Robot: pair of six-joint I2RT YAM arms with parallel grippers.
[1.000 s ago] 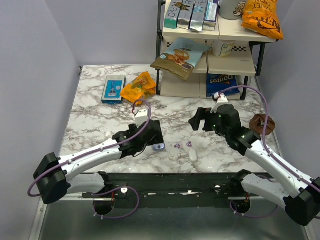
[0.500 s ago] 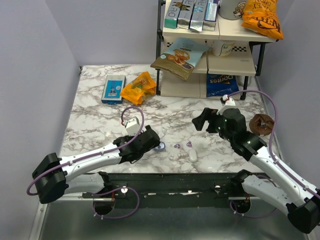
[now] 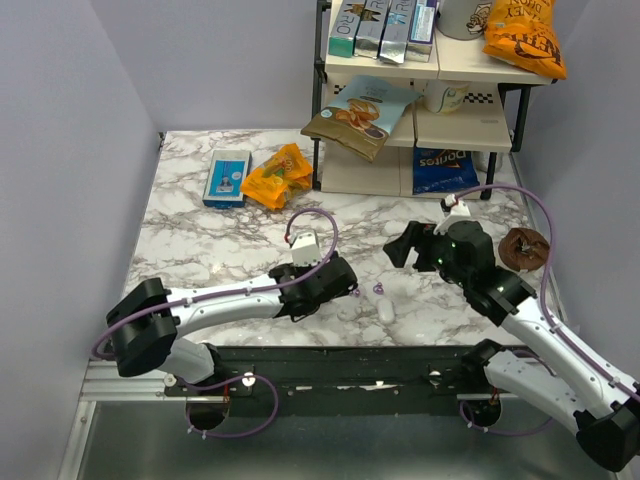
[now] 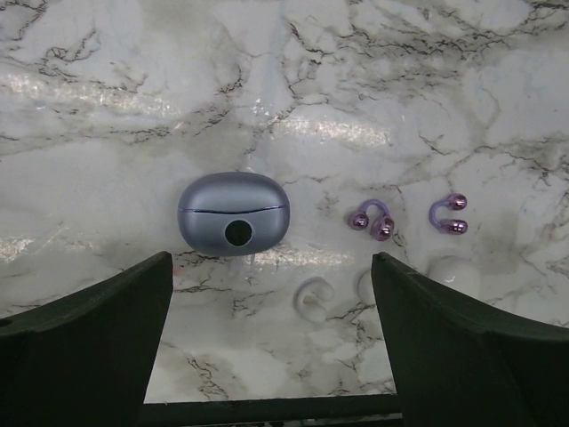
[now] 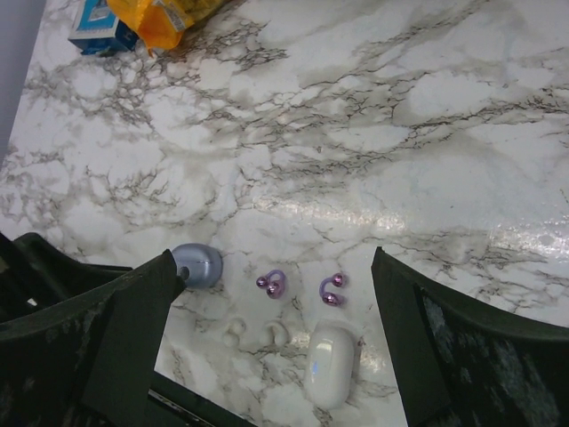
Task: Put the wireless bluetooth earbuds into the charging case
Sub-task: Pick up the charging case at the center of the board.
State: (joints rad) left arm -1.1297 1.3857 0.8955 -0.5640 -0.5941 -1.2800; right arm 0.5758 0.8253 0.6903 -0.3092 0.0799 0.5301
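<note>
Down low over the veined marble table (image 3: pixel 200 250), the left gripper (image 4: pixel 271 267) stretches flat, its dark fingers spread wide and empty. Just ahead lies the closed, glossy, pebble-round charging case (image 4: pixel 234 213), with the two metallic purple C-shaped earbuds (image 4: pixel 372 220) beside it. The right gripper (image 5: pixel 276 256) hovers, gaping and empty.

The left arm (image 3: pixel 230 300) lies low and stretched out toward the right with the left pincer (image 3: pixel 347 285) spread wide and facing down — the right arm (image 3: pixel 545 335) rises from its base and bends leftward, the right pincer (image 3: pixel 402 247) likewise spread — jaws standing far apart in each wrist view.
</note>
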